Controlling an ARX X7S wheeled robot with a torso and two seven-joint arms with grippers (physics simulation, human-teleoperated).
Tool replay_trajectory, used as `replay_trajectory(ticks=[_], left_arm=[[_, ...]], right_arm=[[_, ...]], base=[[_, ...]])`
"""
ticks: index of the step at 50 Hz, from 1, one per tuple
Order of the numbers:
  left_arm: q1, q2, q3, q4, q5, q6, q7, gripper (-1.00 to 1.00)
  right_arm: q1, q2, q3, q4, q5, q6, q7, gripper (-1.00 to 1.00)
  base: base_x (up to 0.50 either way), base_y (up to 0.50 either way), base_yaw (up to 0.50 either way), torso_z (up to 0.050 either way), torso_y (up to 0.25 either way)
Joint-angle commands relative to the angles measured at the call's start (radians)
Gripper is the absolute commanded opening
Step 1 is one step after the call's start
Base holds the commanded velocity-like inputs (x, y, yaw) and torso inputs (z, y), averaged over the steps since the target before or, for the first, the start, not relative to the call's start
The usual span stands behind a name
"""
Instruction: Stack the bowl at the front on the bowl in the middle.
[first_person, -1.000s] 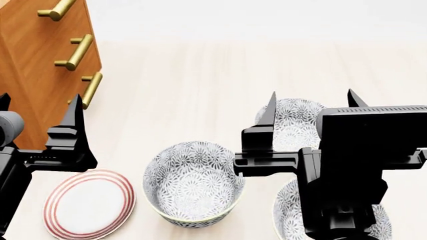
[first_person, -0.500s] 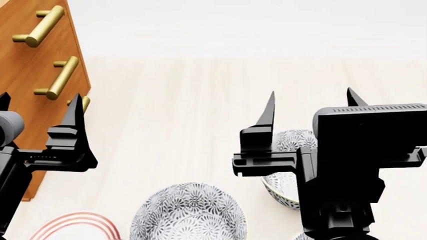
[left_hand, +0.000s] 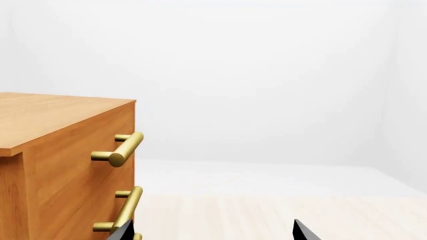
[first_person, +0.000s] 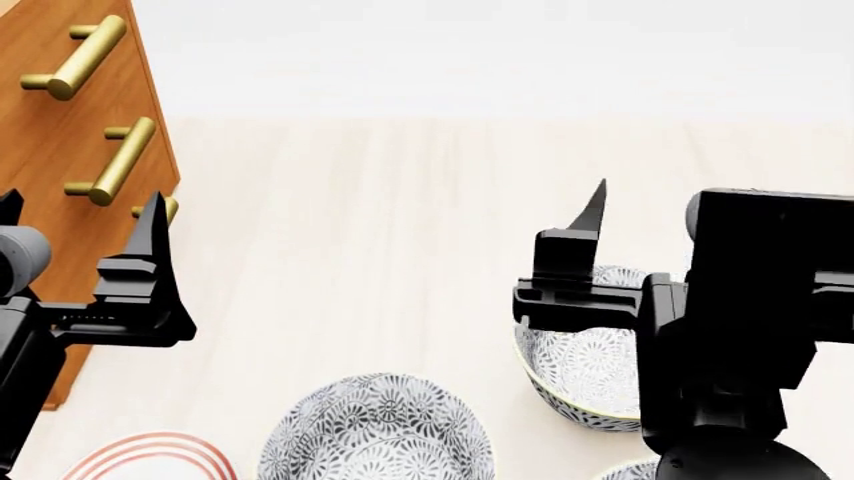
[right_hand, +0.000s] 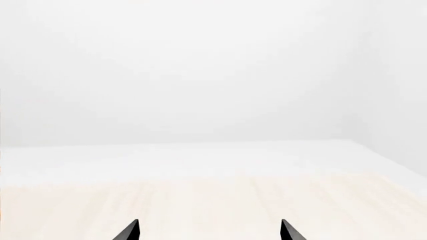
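Three grey-patterned bowls show in the head view. The nearest bowl (first_person: 638, 470) is only a sliver at the bottom edge, right of centre. The middle bowl (first_person: 376, 432) lies at bottom centre, cut off by the frame. The farthest bowl (first_person: 577, 368) sits partly under my right gripper (first_person: 647, 225), which hovers open above it with one finger hidden by the arm. My left gripper (first_person: 80, 222) hangs open at the left, beside the drawers. Neither wrist view shows a bowl. The left gripper (left_hand: 210, 232) and the right gripper (right_hand: 208, 231) show only wide-apart tips over bare table.
A wooden drawer unit (first_person: 67, 160) with brass handles (first_person: 114, 160) stands at the left; the left wrist view shows the drawer unit (left_hand: 60, 165) close by. A red-ringed white plate (first_person: 147, 458) peeks in at bottom left. The pale wooden table (first_person: 374, 230) stretches ahead.
The head view has tilted up, so the bowls and plate slid toward the bottom edge. In the last half second my right gripper has shifted right over the farthest bowl.
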Motion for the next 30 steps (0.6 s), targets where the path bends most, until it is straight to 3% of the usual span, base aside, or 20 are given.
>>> replay_trajectory(ticks=[1, 5, 11, 21, 22, 30], left_arm=[[0.003, -0.007, 0.006, -0.006, -0.003, 0.009, -0.006, 1.00], [0.001, -0.007, 0.007, -0.005, -0.008, 0.008, -0.009, 1.00], [0.009, -0.011, 0.015, -0.008, -0.008, 0.017, -0.010, 1.00], [0.014, -0.018, 0.032, -0.012, -0.007, 0.027, -0.013, 1.00], [0.019, -0.023, 0.042, 0.008, -0.005, 0.022, -0.015, 1.00], [0.026, -0.028, 0.050, 0.007, -0.005, 0.032, -0.018, 1.00]], right_arm=[[0.152, -0.017, 0.180, 0.017, 0.078, 0.304, 0.022, 1.00], [0.174, 0.075, 0.233, 0.099, 0.436, 0.309, 0.300, 1.00], [0.184, 0.116, 0.273, 0.201, 0.701, 0.307, 0.508, 1.00], [0.305, 0.174, 0.241, 0.449, 0.727, 0.271, 0.577, 1.00], [0.266, 0.219, 0.199, 0.599, 0.658, 0.183, 0.478, 1.00], [0.255, 0.233, 0.176, 0.650, 0.631, 0.131, 0.447, 1.00]], base=[[0.00, 0.00, 0.00, 0.000, 0.000], [0.00, 0.00, 0.00, 0.000, 0.000], [0.00, 0.00, 0.00, 0.000, 0.000], [0.00, 0.00, 0.00, 0.000, 0.000], [0.00, 0.00, 0.00, 0.000, 0.000], [0.00, 0.00, 0.00, 0.000, 0.000]])
